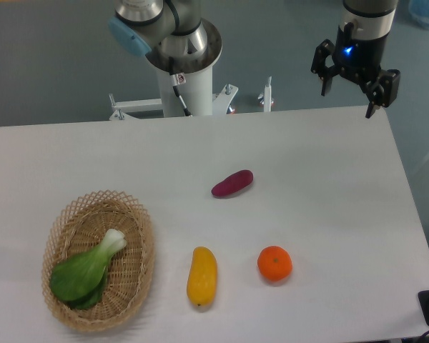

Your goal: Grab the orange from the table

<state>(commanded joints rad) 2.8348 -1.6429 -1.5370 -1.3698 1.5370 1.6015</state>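
While gripper (349,91) hangs spread and empty far behind, orange (274,263) on table (329,186) looks firm, light, prone to roll; best pinched across widest middle.

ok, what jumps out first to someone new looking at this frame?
Probably the orange, bright on the white table near the front edge, with a yellow fruit beside it. Then the wicker basket holding a leafy green at the left, and the gripper, fingers open, raised at the far right corner.
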